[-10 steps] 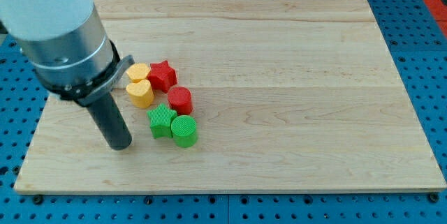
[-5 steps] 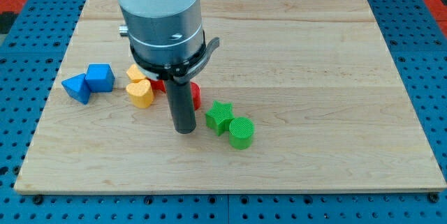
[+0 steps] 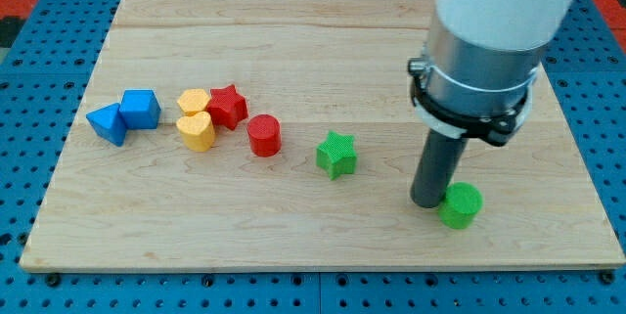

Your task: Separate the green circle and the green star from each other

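The green star (image 3: 336,154) lies near the middle of the wooden board (image 3: 323,60). The green circle (image 3: 461,205) lies well to its right, toward the view's bottom right. My tip (image 3: 429,201) rests on the board right against the green circle's left side, between the two green blocks and far closer to the circle. A wide gap of bare wood separates star and circle.
A red cylinder (image 3: 263,136), a red star (image 3: 228,106) and two yellow blocks (image 3: 196,130) (image 3: 194,102) cluster left of the green star. Two blue blocks (image 3: 140,109) (image 3: 107,123) lie at the view's far left. The arm's big body hangs over the upper right.
My tip has swept from the view's left to the right. It carried both green blocks rightward, then the star stayed near the middle while the circle went on to the right.
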### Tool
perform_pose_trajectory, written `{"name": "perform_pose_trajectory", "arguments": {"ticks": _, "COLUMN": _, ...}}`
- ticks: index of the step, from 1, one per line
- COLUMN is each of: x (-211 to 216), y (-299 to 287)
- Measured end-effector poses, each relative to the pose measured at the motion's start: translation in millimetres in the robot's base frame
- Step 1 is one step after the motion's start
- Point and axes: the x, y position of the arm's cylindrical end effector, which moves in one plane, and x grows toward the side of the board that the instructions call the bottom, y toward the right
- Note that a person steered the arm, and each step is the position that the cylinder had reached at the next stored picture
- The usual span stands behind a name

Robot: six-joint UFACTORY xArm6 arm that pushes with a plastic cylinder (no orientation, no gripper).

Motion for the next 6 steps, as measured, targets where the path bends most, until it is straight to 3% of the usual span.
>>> {"name": "perform_pose_trajectory", "arguments": {"ticks": 2, "x": 0.0, "y": -1.0}}
{"name": "perform_pose_trajectory", "arguments": {"ticks": 3, "x": 0.0, "y": -28.9}}
{"name": "perform_pose_trajectory", "arguments": {"ticks": 5, "x": 51.9, "y": -40.6}}
{"name": "perform_pose_trajectory", "arguments": {"ticks": 6, "x": 48.3, "y": -107.4}}
